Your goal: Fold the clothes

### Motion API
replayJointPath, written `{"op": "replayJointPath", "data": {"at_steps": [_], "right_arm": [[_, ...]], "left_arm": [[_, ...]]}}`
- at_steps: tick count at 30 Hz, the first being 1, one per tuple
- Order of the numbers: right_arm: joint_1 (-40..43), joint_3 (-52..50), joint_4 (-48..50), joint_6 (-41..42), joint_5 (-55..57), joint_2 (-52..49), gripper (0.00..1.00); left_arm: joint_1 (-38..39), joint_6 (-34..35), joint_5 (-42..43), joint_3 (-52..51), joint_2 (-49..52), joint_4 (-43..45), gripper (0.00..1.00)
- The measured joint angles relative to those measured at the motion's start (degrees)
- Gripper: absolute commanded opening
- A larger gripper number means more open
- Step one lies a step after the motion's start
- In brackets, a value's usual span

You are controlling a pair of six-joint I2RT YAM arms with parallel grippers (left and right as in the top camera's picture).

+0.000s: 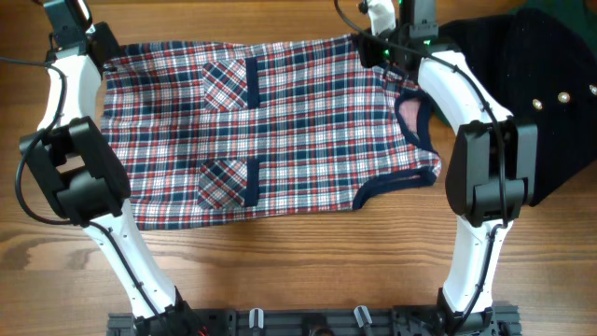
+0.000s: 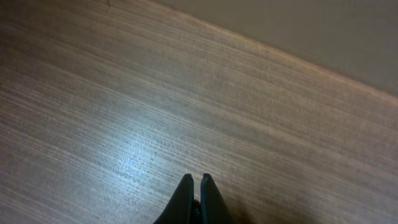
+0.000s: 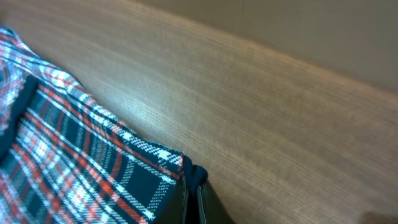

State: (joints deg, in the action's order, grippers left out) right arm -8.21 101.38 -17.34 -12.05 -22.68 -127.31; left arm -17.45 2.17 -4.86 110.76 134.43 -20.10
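Left pincer point(image 2: 196, 182) closed; right pincer point(image 3: 194, 186) clamped on clothes point(image 3: 93, 155); arms extended

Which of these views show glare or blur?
Left wrist view: a pale glare patch on the wooden table. Right wrist view: the plaid garment near the lens looks soft. Overhead view: sharp, evenly lit.

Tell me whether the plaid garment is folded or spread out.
Spread, not folded: the plaid garment lies on the table with its far edge held up, full outline visible, with both patch pockets showing.
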Motion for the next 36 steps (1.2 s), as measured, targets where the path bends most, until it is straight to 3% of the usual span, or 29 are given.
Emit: {"op": "replayJointPath", "data": {"at_steps": [7, 13, 18, 28, 36], "right_arm": [[0.61, 3.23, -9.68, 0.02, -1.31, 0.0, 0.04], [3.04, 3.26, -19.78, -1.53, -3.93, 0.57, 0.04], [3.15, 3.34, -29.49, -3.28, -4.52, 4.5, 0.04], [4.76, 3.52, -44.26, -3.5, -4.76, 4.96, 0.04], [8.96, 3.5, -48.15, 2.36, -3.91, 4.96, 0.04]], "left_arm": [[0.31, -0.83, -0.02, 1.2, -4.02, -9.01, 0.04], [0.31, 0.37, 0.26, 1.84, -12.35, -22.27, 0.04], [0.24, 1.27, 0.44, 2.38, -13.25, -35.69, 0.04], [-2.12, 7.26, 0.42, 2.38, -13.25, -45.59, 0.04], [-3.63, 9.33, 0.39, 2.27, -13.25, -46.95, 0.04]]}}
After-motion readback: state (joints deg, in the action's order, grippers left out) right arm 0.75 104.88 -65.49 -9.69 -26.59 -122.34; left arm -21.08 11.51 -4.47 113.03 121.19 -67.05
